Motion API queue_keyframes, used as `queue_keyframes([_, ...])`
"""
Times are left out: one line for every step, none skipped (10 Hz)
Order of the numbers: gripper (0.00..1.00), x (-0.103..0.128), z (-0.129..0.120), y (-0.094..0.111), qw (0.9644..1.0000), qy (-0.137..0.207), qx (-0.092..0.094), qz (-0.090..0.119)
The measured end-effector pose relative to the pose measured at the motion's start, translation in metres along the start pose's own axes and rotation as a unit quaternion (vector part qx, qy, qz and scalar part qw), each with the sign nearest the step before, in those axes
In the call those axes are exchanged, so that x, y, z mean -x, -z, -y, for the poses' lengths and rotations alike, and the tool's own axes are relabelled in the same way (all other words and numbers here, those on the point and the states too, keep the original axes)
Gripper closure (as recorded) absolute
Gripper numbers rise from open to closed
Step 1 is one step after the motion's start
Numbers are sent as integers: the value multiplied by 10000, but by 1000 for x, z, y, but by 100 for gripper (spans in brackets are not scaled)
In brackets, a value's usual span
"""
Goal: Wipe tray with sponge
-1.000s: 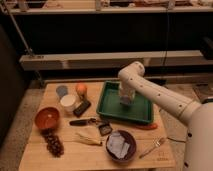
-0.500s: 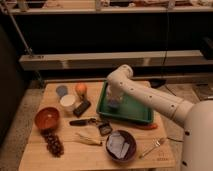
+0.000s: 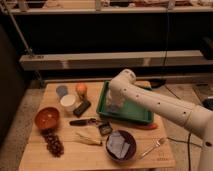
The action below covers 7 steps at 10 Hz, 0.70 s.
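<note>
The green tray (image 3: 136, 113) lies on the right half of the wooden table. My white arm reaches in from the right and bends down over the tray's left end. The gripper (image 3: 114, 104) points down there, shut on the sponge (image 3: 115, 108), a small pale block that rests on the tray floor near the left rim. The arm's elbow hides part of the tray's far rim.
Left of the tray are a black block (image 3: 82, 108), a white cup (image 3: 68, 102), an orange fruit (image 3: 81, 89) and an orange bowl (image 3: 46, 118). In front stand a dark purple bowl (image 3: 131, 151) holding a pale cloth, a knife (image 3: 82, 121), a fork (image 3: 155, 146) and grapes (image 3: 52, 142).
The gripper has slid with the sponge from the middle of the tray to its left end, and the elbow has swung left with it.
</note>
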Motion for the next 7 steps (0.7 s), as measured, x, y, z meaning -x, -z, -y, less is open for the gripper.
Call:
queue_keyframes([79,10,-14,3,9999,-52,89,34])
queue_keyframes([79,13,-27,6,9998,-124,153,24])
queue_keyframes([79,14,-39,10,9996,-189,216,0])
queue_keyframes([79,13,-49,13,9992,-268,278,-46])
queue_keyframes([79,9,-68,19,9983,-403,389,-146])
queue_keyframes([79,4,-80,23,9974,-493,470,-215])
queue_keyframes([79,0,-88,24,9968,-559,514,-249])
